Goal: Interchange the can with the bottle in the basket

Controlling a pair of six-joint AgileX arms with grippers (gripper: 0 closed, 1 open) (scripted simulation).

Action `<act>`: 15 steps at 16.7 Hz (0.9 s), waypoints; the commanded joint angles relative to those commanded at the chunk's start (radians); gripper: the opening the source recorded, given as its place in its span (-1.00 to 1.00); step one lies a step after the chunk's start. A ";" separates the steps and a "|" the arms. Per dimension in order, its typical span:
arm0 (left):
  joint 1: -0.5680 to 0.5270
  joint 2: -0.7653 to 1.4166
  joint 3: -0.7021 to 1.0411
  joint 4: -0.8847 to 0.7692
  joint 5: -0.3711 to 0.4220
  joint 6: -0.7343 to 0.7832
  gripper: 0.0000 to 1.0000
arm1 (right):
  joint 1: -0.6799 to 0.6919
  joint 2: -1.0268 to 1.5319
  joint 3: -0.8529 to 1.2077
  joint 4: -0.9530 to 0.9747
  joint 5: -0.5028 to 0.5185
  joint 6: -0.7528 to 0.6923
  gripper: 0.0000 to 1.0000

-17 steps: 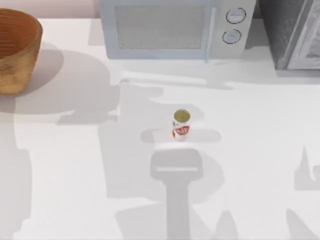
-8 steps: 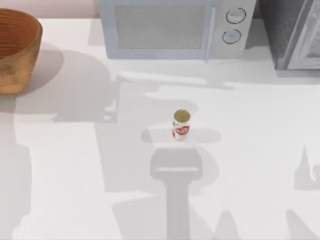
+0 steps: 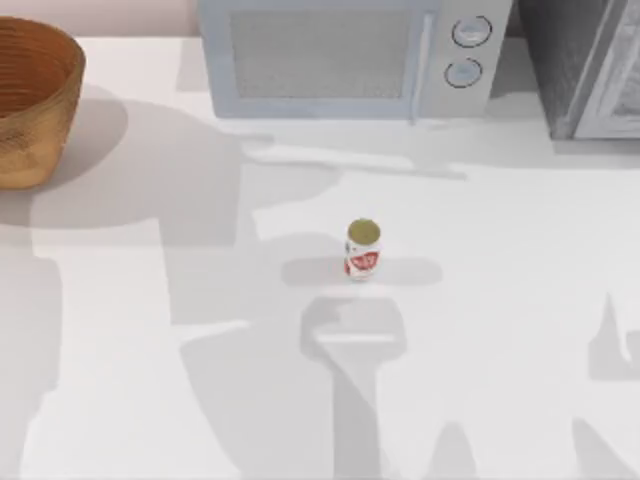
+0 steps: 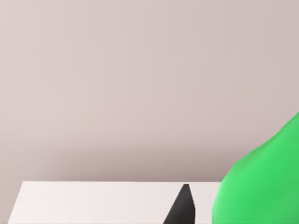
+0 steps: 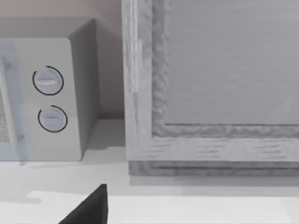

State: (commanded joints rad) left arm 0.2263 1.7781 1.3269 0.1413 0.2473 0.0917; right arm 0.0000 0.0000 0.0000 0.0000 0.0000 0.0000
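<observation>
Left gripper [image 4: 184,205] seemingly pinching the bottle [image 4: 261,186], lifted clear; right one's spread impossible to tell; can [image 3: 362,250] upright mid-desk; basket [image 3: 35,100] at far left corner; best to set bottle down gently, well apart from can.

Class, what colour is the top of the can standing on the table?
Dull gold, above a white body with a red label; the can shows best in the top view.

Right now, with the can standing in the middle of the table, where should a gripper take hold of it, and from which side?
Grip the can around its white and red side wall, coming down from above. It stands upright and alone on the table, so fingers can probably straddle its round body; the flat gold top offers no hold.
</observation>
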 joint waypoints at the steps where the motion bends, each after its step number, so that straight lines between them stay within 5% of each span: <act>1: 0.000 0.000 0.000 0.000 0.000 0.000 -1.00 | 0.000 0.000 0.000 0.000 0.000 0.000 1.00; 3: 0.000 0.000 0.000 0.000 0.000 0.000 -1.00 | 0.000 0.000 0.000 0.000 0.000 0.000 1.00; 15: 0.000 0.000 0.000 0.000 0.000 0.000 0.81 | 0.000 0.000 0.000 0.000 0.000 0.000 1.00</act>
State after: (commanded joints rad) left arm 0.2263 1.7781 1.3269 0.1413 0.2473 0.0917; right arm 0.0000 0.0000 0.0000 0.0000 0.0000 0.0000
